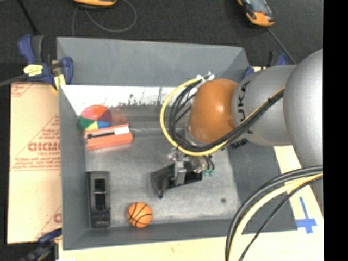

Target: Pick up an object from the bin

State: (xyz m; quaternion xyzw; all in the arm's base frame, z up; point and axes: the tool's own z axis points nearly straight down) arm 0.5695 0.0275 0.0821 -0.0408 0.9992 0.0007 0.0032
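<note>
My gripper (186,166) hangs under the arm's orange cover, near the middle of the bin floor. Directly below and to its left lies a black, wedge-shaped object (162,182), whose right end runs up under the gripper. Whether it is gripped I cannot tell. A small orange basketball (140,215) rests by the front wall, left of and below the gripper.
A black tape dispenser (99,198) lies along the left wall at the front. An orange block with a white label (109,137) and a multicoloured ball (94,117) sit at the back left. The arm and its cables cover the bin's right side.
</note>
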